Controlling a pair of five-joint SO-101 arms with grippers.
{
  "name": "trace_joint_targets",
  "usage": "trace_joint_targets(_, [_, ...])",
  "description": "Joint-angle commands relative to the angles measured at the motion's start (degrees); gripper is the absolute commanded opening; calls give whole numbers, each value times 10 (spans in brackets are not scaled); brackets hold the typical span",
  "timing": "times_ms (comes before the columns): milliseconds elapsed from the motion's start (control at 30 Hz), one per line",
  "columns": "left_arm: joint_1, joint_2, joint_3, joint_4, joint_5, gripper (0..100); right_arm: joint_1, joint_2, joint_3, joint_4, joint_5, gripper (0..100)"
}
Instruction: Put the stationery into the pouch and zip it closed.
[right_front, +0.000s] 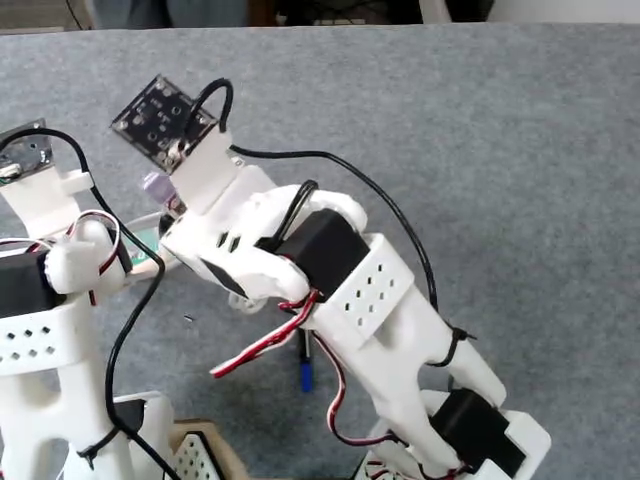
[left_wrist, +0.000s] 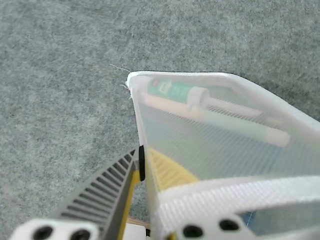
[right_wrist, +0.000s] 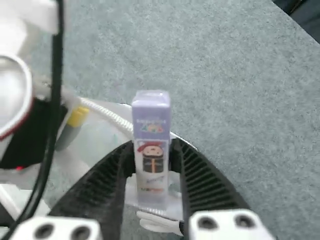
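My left gripper is shut on the edge of the translucent mesh pouch, holding it up off the grey mat. Inside the pouch lie a green-and-white pen and a long pale stick. My right gripper is shut on a small lilac box with a printed label, held upright just above the pouch's white rim. In the high view the lilac box shows at the right arm's tip, above the pouch, which both arms mostly hide.
A blue pen lies on the mat under the right arm. A tan box corner sits at the front left. The left arm's body is close beside the right gripper. Open mat stretches to the right and back.
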Motion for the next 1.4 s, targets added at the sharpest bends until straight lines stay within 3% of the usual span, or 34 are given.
trace_joint_targets(0, [2,-1,-7,4,4,28,8,0,3,14,11,244])
trace_joint_targets(700, [-4,0,-4,-4,4,28,-23,-96,-1,23,10,262])
trace_joint_targets(1367, [-2,0,-7,-3,4,28,-23,-95,20,18,33,260])
